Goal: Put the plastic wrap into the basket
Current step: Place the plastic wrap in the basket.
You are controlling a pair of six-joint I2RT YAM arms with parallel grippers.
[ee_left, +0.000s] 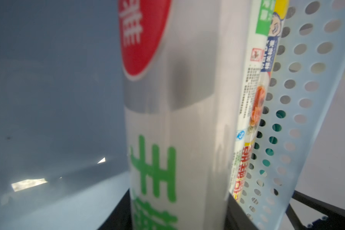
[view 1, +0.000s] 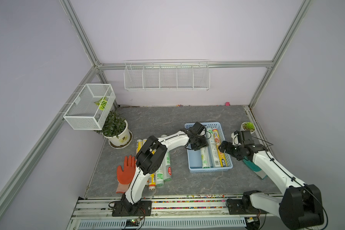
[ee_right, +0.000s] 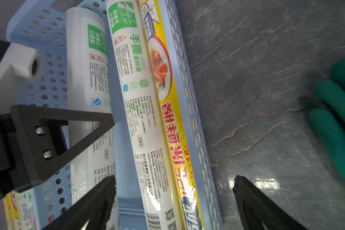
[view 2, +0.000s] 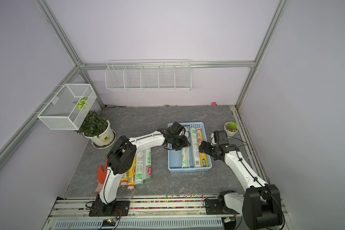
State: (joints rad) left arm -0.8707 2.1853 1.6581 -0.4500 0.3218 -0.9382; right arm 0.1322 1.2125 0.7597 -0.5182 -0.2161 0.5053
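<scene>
Sitting in basket: three rolls

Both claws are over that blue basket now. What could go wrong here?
The left claw grips a whitish roll inside the basket, with the open right claw close by: they might bump. Pulling out, the left claw could snag the basket's wall and drag it. The left arm's elbow hangs over the rolls on the table; swinging back might scatter them.
</scene>
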